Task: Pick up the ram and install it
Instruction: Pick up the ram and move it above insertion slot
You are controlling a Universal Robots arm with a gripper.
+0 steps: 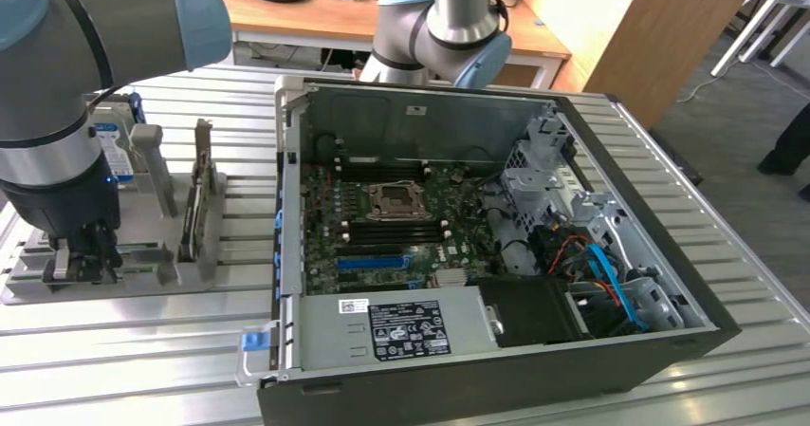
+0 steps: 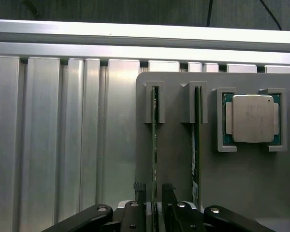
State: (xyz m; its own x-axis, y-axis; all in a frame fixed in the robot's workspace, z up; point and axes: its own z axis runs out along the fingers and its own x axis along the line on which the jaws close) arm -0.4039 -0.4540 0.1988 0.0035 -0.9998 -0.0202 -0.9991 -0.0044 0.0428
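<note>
Wrist view: the ram [image 2: 154, 154] stood edge-on in 1 slot of the grey holder [image 2: 176, 159], its faces hidden. The gripper [image 2: 153, 194] was clamped across it. A 2nd stick [image 2: 197, 145] and a processor [image 2: 253, 118] sat beside.

I could read nothing: the power supply's label [image 1: 408, 329] bore print (too fine to make out), and the processor's lid [image 2: 253, 118] bore only faint marks.
</note>
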